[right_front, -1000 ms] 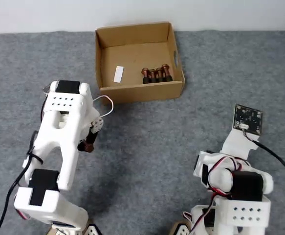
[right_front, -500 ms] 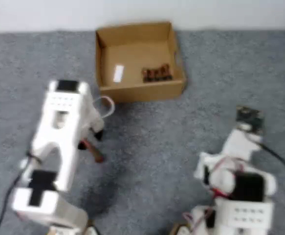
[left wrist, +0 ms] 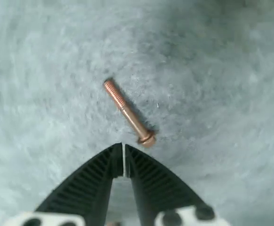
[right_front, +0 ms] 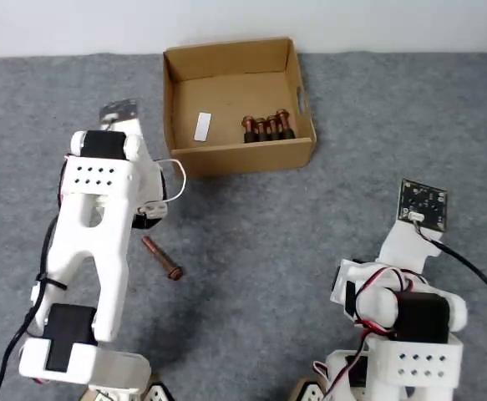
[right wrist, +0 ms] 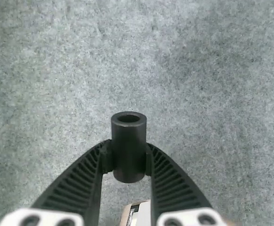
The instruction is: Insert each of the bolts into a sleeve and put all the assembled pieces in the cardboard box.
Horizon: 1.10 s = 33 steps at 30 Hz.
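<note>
Bolt, compared with one second ago: at that time it was held under the left arm by the left gripper. Now it lies free on the desk, and the left arm has shifted a little toward the far left side.
Bolt, position: I see the bolt flat on the grey cover of the desk, lying obliquely. Its threaded end is nearer to the left arm and its head points toward the near right. It is copper coloured, and its thread and shank are bare along the whole length.
Left gripper: the two fingers are pressed together, with only a thin slit between the tips. In the left wrist view the head of the bolt shows near the tips but apart from them.
Right gripper: it is pinching the black sleeve by the lower part. The open bore of the sleeve points away from the base of the gripper. The sleeve does not touch the desk.
Right arm: it is at the near right side of the desk, well apart from the bolt and from the box.
Cardboard box: it stands at the far side of the desk with the top open. Four assembled pieces lie inside in a row, touching one another, against the near wall toward the right corner. One white label lies on the floor of the box, apart from them.
</note>
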Motion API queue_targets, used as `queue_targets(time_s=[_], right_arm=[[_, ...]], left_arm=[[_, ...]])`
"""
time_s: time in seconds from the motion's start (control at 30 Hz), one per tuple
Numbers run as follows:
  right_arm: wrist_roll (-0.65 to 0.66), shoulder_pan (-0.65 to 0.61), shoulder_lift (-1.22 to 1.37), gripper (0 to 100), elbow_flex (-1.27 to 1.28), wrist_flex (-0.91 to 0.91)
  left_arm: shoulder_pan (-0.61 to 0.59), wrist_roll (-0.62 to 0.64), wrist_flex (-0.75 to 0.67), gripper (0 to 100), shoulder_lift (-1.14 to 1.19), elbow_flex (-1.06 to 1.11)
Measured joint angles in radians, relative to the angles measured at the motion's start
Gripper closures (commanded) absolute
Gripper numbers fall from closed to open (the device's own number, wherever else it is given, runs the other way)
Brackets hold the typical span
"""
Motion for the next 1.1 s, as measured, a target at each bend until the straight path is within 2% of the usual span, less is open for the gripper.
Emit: queue_targets(time_s=[0.17,0.4,0.57,0.63,0.77,1.1], right_arm=[[0.000,0.000,0.000,99.0,0.000,0.000],[0.000,0.000,0.000,99.0,0.000,0.000],[0.000,0.000,0.000,99.0,0.000,0.000],[0.000,0.000,0.000,99.0,0.000,0.000],[0.000,0.012,0.000,99.0,0.000,0.000],[0.000,0.078,0.000,99.0,0.000,0.000]], left_arm=[[-0.005,-0.428,0.000,99,0.005,0.000],[-0.081,-1.165,0.000,99,0.100,0.000],[-0.101,-1.533,0.000,89,0.129,0.000],[-0.098,-1.603,0.000,85,0.137,0.000],[-0.061,-1.636,0.000,81,0.138,0.000],[0.023,-1.745,0.000,81,0.143,0.002]])
